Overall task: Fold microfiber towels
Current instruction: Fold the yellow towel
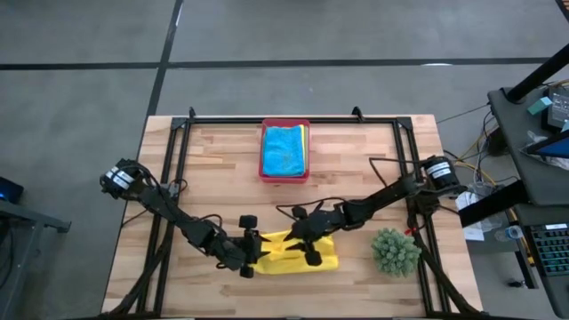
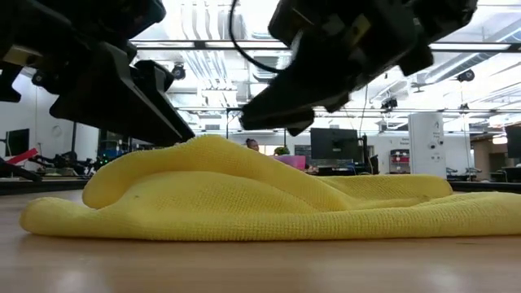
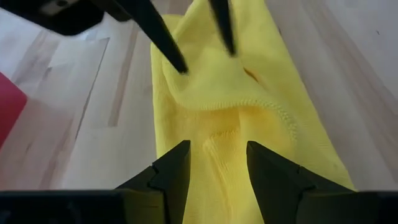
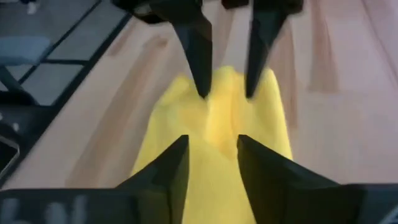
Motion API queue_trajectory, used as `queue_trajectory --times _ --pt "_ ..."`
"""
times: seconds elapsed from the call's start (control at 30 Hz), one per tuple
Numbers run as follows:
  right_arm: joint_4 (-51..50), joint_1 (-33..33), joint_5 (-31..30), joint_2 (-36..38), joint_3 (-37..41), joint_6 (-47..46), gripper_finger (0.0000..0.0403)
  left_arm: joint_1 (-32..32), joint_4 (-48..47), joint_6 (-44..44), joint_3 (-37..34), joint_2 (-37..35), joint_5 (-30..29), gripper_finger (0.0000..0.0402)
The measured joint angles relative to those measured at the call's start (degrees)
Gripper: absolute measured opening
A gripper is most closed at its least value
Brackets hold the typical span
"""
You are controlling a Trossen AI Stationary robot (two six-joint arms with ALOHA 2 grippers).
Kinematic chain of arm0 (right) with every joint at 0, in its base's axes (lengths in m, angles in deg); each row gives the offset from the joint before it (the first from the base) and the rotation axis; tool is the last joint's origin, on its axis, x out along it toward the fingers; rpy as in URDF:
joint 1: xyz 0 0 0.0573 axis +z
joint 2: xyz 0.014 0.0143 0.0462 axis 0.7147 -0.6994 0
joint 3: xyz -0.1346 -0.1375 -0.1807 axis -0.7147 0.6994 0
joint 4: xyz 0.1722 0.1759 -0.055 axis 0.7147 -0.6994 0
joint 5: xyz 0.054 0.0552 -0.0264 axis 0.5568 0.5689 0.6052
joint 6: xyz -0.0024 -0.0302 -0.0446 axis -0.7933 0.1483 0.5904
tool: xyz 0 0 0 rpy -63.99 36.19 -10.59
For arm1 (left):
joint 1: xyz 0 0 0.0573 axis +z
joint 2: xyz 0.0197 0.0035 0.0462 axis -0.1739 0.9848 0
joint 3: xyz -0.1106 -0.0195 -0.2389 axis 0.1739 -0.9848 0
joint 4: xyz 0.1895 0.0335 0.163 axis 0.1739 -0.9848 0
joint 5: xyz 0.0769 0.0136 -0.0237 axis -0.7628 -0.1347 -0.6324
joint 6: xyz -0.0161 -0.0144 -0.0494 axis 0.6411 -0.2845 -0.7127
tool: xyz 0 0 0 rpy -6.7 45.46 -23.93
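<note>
High view shows your left gripper (image 1: 252, 258) and right gripper (image 1: 309, 246), both with fingers spread, meeting over the yellow towel (image 1: 298, 256), which lies just left of the spiky plant (image 1: 395, 251). You're mid-fold; next, pinch an edge.

No readable text, labels or numbers — none.

The yellow towel (image 3: 236, 118) is showing soft, matt, napped cloth with a stitched hem; the bench (image 1: 222, 169) is looking like pale planked wood, smooth; the tray (image 1: 284, 175) is showing glossy pink-red plastic.
</note>
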Motion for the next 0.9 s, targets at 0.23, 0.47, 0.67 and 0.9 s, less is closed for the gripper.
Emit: queue_trajectory --times 0.23,0.47,0.67,0.9 --pt "-4.5 0.1 0.4 -5.1 -6.4 1.7 0.0193 0.0 3.6 -0.4 -2.3 0.0 0.0 0.0141" --pt "-12.8 0.4 2.0 -6.4 -11.0 5.3 0.0197 0.7 3.6 -1.6 -4.6 0.0 -4.1 0.0141" --pt "-12.9 0.8 7.8 -6.7 -11.9 5.3 0.0137 2.3 3.7 -6.1 -7.5 0.0 -7.3 0.0141" --pt "-13.2 1.6 8.4 -6.8 -12.0 5.3 0.0077 4.0 2.1 -7.3 -7.7 0.0 -7.4 0.0141"
